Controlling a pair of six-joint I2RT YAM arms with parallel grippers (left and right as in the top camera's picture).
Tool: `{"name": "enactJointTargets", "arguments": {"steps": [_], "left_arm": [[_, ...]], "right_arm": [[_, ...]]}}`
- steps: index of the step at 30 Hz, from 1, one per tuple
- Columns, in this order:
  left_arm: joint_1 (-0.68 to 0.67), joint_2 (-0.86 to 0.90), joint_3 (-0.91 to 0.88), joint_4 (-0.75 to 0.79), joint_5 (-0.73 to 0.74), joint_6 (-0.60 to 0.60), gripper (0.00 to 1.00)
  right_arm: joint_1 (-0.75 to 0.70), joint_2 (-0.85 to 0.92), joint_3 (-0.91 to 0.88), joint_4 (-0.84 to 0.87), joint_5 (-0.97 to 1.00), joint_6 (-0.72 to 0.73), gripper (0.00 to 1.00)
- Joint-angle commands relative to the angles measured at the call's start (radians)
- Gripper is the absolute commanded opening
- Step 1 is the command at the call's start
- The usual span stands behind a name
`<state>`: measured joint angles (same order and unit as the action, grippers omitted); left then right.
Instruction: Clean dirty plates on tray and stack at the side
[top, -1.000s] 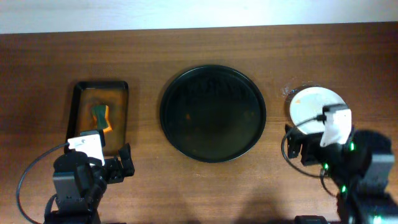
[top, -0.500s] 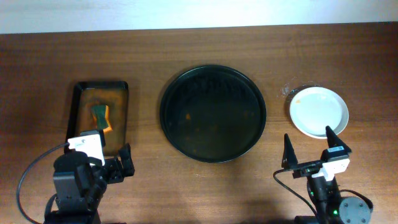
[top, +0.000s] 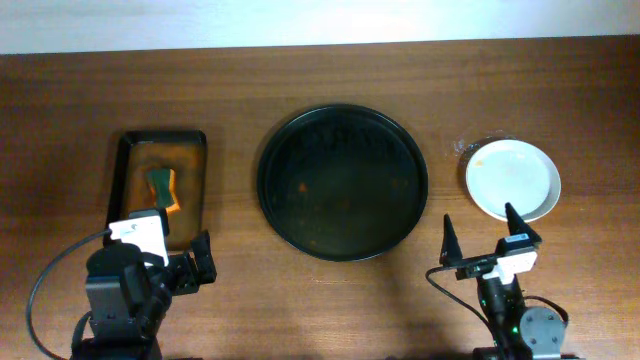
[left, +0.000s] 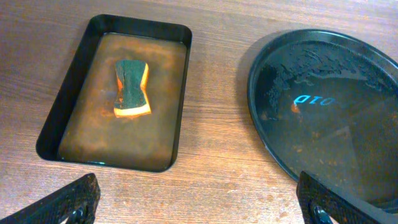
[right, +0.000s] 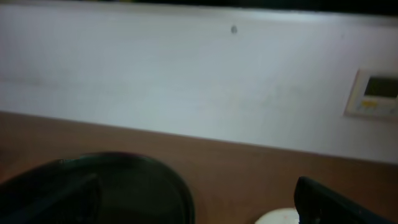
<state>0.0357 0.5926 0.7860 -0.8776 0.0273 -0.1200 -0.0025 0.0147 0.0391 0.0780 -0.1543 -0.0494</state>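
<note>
Near edge: left gripper (left: 202, 194) sits low at the left corner, fingers spread wide, nothing between them. The right gripper (top: 480, 225) is at the right corner with fingers splayed apart, also empty. It is tilted up, so its wrist view mostly shows the far wall (right: 186, 81), blurred.

Mid table, left: basin (top: 165, 134) of brownish water with the sponge (top: 162, 187) lying in it, untouched by either arm.

Centre: round black tray (top: 264, 185). No plates on it, just smears and a few orange flecks.

Right of the tray, apart from it: one white plate (top: 513, 180) flat on the table, just beyond the right gripper. It looks mostly clean. There may be a small fleck near its upper-left rim, too small to be sure. It looks like one plate, but I cannot tell whether more lie under it.

Step, as a judgement: cleaning and stacking look done, with the tray bare, the plate set aside, the sponge in the basin, the left arm still and the right arm withdrawing from the plate. The next move calls for little. If the fleck is dirt, the left arm would fetch the sponge while the right holds the plate. Otherwise, stop.
</note>
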Motion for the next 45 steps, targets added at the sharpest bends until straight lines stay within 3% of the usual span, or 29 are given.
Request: {"name": "enactJointTargets", "arguments": {"steps": [1, 4, 33, 38, 45], "left_arm": [[0.000, -0.003, -0.006, 0.002, 0.011, 0.016, 0.99], [0.000, -0.003, -0.006, 0.002, 0.011, 0.016, 0.99], [-0.005, -0.011, -0.006, 0.000, 0.010, 0.016, 0.99], [-0.010, -0.123, -0.025, -0.031, -0.019, 0.016, 0.99], [-0.010, -0.431, -0.313, 0.139, 0.000, 0.016, 0.99]], "right_arm": [[0.010, -0.011, -0.034, -0.057, 0.017, 0.000, 0.99], [0.010, -0.011, -0.034, -0.146, 0.028, 0.002, 0.99], [0.010, -0.011, -0.034, -0.145, 0.029, 0.001, 0.99], [0.010, -0.011, -0.034, -0.145, 0.029, 0.001, 0.99], [0.010, -0.011, -0.034, -0.145, 0.029, 0.001, 0.99]]}}
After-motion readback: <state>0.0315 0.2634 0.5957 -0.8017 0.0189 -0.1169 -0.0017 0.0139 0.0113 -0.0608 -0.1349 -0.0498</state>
